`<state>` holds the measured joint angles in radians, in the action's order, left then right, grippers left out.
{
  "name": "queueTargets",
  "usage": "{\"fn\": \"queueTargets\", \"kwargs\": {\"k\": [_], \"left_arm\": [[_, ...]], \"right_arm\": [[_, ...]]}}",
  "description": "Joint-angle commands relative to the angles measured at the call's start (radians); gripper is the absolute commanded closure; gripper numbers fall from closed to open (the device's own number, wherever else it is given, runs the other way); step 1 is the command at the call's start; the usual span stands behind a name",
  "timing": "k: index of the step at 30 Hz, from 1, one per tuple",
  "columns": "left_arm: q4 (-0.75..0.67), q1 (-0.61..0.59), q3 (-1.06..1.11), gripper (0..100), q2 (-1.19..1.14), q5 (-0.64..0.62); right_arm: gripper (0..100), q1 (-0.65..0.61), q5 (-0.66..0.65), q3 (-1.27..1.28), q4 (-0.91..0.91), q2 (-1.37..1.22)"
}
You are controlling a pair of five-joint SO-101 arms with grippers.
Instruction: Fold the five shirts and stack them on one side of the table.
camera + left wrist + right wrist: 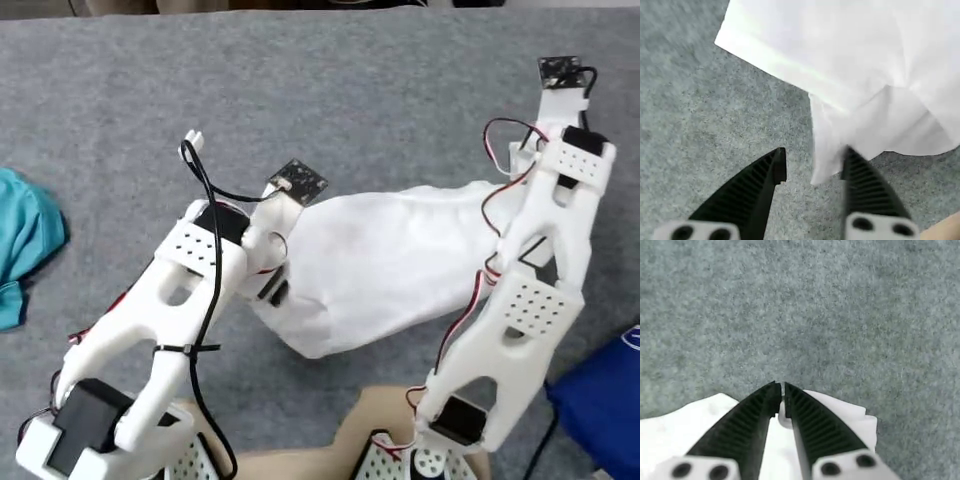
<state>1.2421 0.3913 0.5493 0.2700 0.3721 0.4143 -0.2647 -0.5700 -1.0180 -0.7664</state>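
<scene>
Your right gripper [781, 387] is clamped on one end of the white shirt [390, 265]; your left gripper [815, 156], spread, straddles its opposite corner.

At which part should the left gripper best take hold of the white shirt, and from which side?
Probably the loose corner flap of the white shirt, coming from the grey table side: it juts off the edge, between the fingers of the open left gripper. The right gripper pinches the far end.

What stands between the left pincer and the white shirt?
Nothing visible. The open left pincer has a corner of the white shirt between its fingers, just above the grey table.
</scene>
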Motion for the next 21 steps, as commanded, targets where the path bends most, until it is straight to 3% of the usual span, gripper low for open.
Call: {"fn": "queueTargets", "kwargs": {"k": [1, 7, 14, 21], "left_arm": [[-0.008, 0.008, -0.003, 92, 0.002, -0.008], [0.008, 0.009, 0.031, 91, 0.002, 0.025], [0.146, 0.003, 0.029, 71, 0.004, 0.057], [0.109, 0.003, 0.055, 70, 0.002, 0.057]], "right_arm": [[99.4, -0.019, 0.008, 0.001, 0.018, 0.007], [99.4, -0.019, 0.008, 0.001, 0.018, 0.007], [99.4, -0.019, 0.008, 0.001, 0.018, 0.005], [99.4, -0.019, 0.008, 0.005, 0.018, 0.005]]}}
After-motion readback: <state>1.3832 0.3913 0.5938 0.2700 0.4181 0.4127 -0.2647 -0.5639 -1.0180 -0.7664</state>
